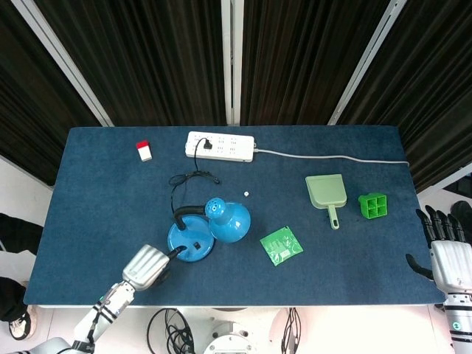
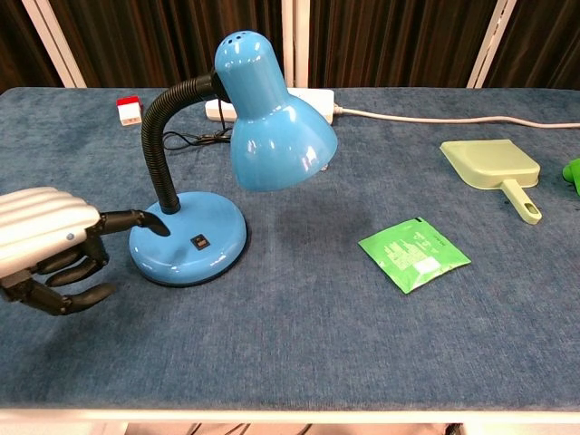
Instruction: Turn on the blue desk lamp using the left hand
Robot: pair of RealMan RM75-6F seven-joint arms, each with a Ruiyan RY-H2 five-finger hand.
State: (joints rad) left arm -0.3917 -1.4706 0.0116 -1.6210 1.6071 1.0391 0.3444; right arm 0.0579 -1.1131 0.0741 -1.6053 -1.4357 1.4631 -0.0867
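Note:
The blue desk lamp (image 2: 272, 118) stands left of the table's middle, shade bent down to the right on a black gooseneck. Its round base (image 1: 190, 241) (image 2: 188, 239) carries a small black switch (image 2: 198, 241). My left hand (image 1: 147, 266) (image 2: 50, 246) sits just left of the base, one finger stretched out with its tip at the base's left edge, the others curled; it holds nothing. My right hand (image 1: 448, 254) hangs off the table's right edge, fingers spread and empty.
A white power strip (image 1: 220, 145) at the back holds the lamp's black cord. A red-and-white block (image 1: 144, 150) lies back left. A green packet (image 1: 281, 245), a pale green dustpan (image 1: 328, 194) and a green gridded block (image 1: 373, 206) lie to the right.

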